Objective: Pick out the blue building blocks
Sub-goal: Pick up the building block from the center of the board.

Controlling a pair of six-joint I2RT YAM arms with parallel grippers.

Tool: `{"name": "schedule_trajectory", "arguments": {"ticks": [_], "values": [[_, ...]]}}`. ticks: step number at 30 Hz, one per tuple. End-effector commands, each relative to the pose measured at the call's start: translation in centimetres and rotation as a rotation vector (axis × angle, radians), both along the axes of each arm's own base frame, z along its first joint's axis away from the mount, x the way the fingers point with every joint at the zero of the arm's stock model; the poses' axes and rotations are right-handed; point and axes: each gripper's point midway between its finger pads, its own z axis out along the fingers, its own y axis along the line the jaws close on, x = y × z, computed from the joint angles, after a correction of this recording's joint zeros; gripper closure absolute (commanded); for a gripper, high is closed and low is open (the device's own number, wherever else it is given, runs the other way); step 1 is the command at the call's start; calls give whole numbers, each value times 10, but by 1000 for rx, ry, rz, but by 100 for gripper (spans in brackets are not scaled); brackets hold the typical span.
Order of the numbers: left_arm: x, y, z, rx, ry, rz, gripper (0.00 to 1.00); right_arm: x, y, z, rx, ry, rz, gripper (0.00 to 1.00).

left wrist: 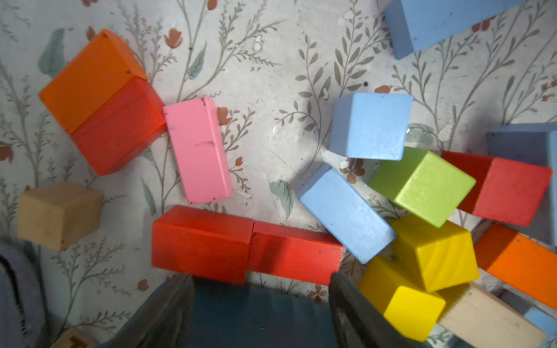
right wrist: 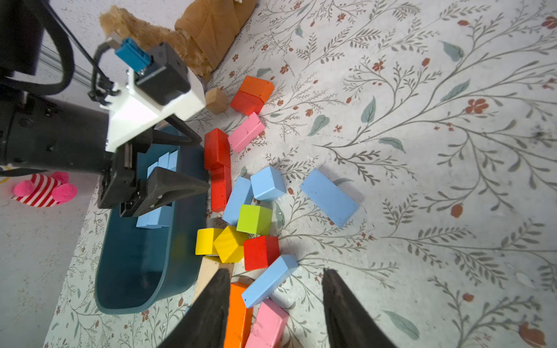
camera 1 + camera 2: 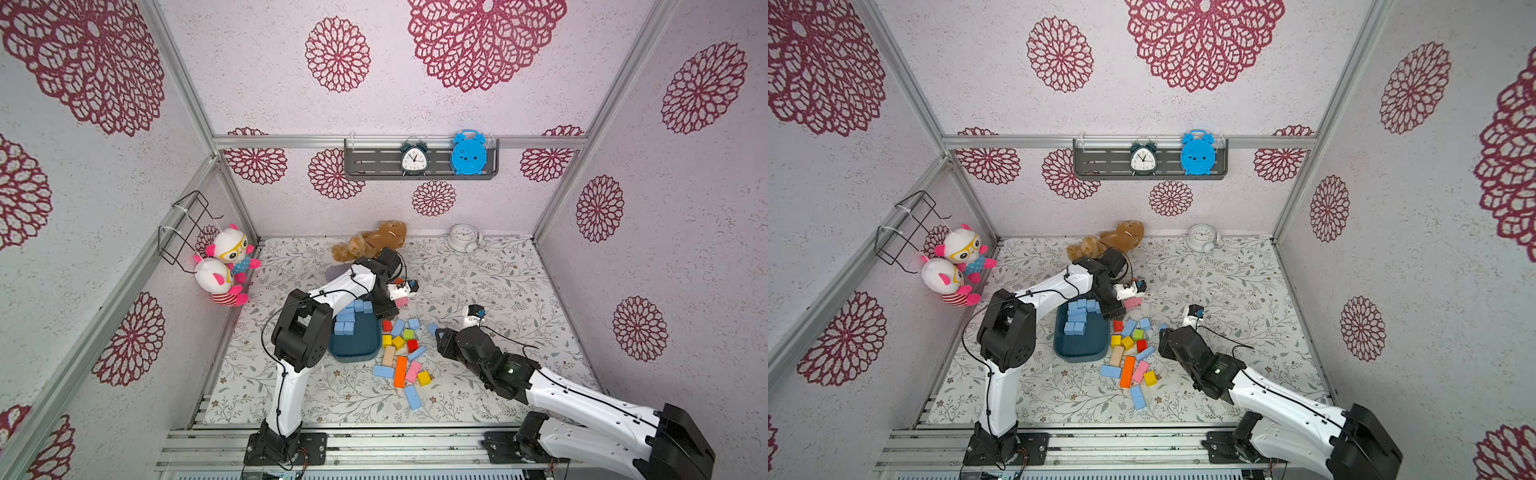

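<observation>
Several blue building blocks [image 3: 349, 320] [image 3: 1077, 318] lie in the far end of the dark teal tray [image 3: 353, 353] [image 3: 1079, 353] [image 2: 135, 271]. Loose blue ones lie in the mixed pile right of it: a cube [image 2: 268, 183] [image 1: 370, 126] and five bars [image 2: 269, 280] [image 3: 417, 353]. My left gripper [image 2: 204, 162] [image 1: 262, 280] [image 3: 380, 313] hangs open over the tray's far end, empty. My right gripper [image 2: 274, 271] [image 3: 436, 332] is open above the pile's right side, its fingers well above the rightmost blue bar without touching it.
Red, orange, yellow, green, pink and tan blocks [image 3: 401, 370] mix with the blue ones. A brown teddy bear [image 3: 374, 243] and a white clock [image 3: 463, 237] sit at the back. Plush toys [image 3: 226, 266] hang on the left wall, and a shelf [image 3: 419, 160] is on the back wall.
</observation>
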Motion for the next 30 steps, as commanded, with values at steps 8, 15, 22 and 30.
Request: {"name": "schedule_trajectory", "arguments": {"ticks": [8,15,22,30], "values": [[-18,-52,-14,-13,-16,-123,23,-3,-13,13,92,-44,-67,48],[-28,-75,-26,-46,13,-132,24,-6,-11,10,91,-36,-56,49],[-22,-82,-39,-46,30,-107,29,-8,-8,9,95,-37,-49,49],[-24,-72,-39,-32,27,-87,52,-6,-4,13,86,-57,-34,49]]}}
